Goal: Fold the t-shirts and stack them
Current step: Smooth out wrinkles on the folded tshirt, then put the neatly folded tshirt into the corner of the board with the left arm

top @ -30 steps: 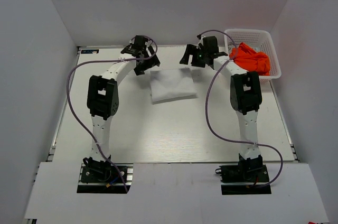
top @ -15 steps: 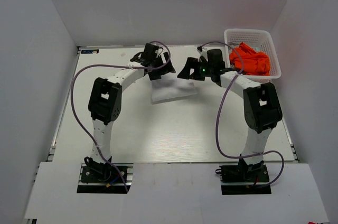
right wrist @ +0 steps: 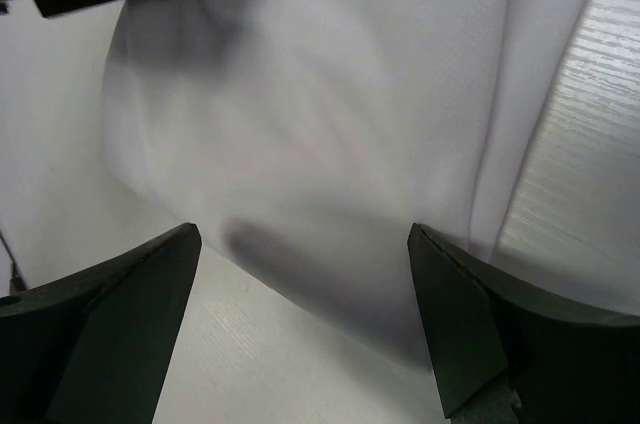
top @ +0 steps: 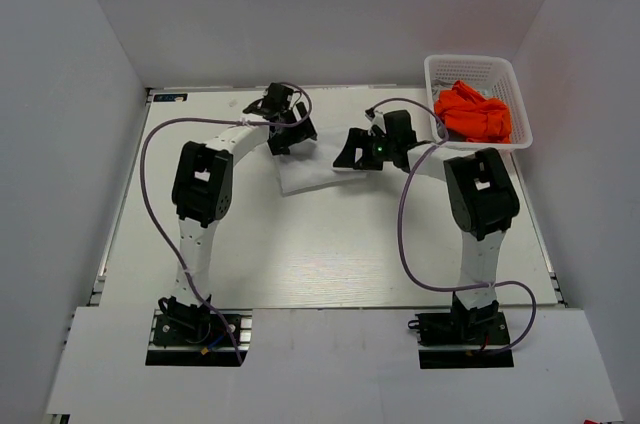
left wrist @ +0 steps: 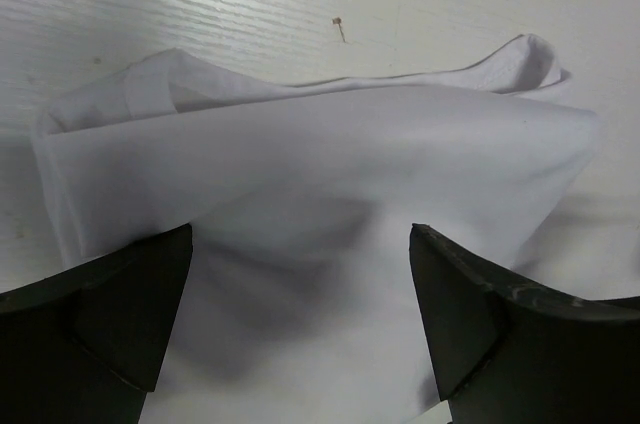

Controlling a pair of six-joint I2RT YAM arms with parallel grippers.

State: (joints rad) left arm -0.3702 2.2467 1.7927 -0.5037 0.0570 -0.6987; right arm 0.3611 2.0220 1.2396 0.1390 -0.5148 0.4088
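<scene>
Near the table (top: 300,254) centre, toward 12 o'clock, lies the folded white shirt (top: 312,174); left gripper (top: 290,136) hangs released over its 10 o'clock corner; right gripper (top: 360,156) hangs released over its 3 o'clock edge; orange shirt (top: 474,112) sits crumpled in the basket (top: 470,61) at 2 o'clock.

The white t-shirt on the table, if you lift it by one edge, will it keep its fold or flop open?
Probably floppy: the white t-shirt lies in soft, loose layers, so lifted by one edge it would likely droop and unfold. It looks thin and light; a push would likely bunch it rather than slide it whole.
</scene>
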